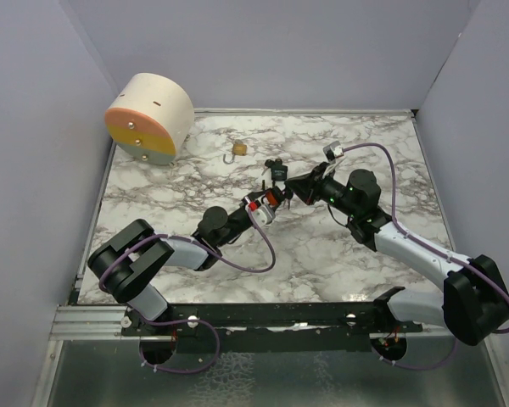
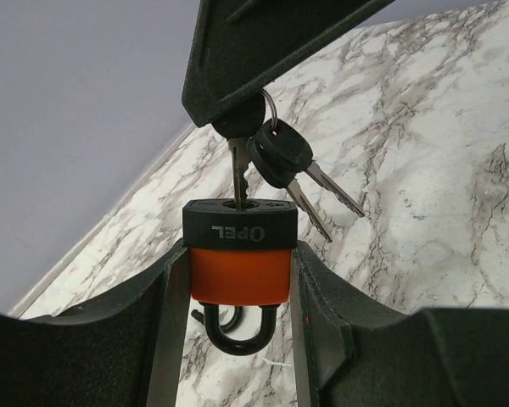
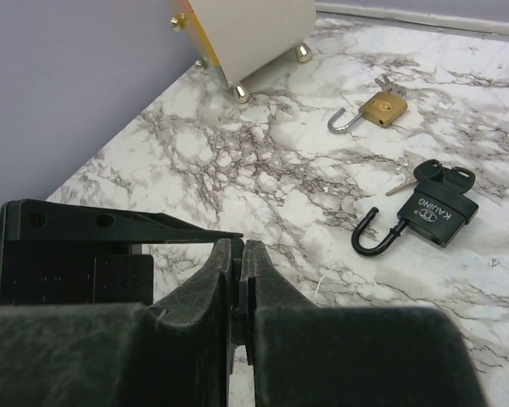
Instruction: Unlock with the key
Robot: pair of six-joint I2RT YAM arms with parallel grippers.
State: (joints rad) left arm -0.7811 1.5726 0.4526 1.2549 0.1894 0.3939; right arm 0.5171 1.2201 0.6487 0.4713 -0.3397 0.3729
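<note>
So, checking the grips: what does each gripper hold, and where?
Left gripper: orange-and-black padlock, by its body sides. Right gripper: silver key, by its head.

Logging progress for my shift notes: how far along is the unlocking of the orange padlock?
Done: the key is lined up at the orange padlock's keyhole. In hand: the left gripper clamps the padlock, the right gripper pinches the key. Left: pushing the key in, then turning it; the shackle looks closed.

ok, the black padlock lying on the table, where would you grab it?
Its body, from straight above: it lies flat, so only the side edges offer a pinch. Close on the two edges clear of the open shackle and the keys; those are thin and would likely swing.
</note>
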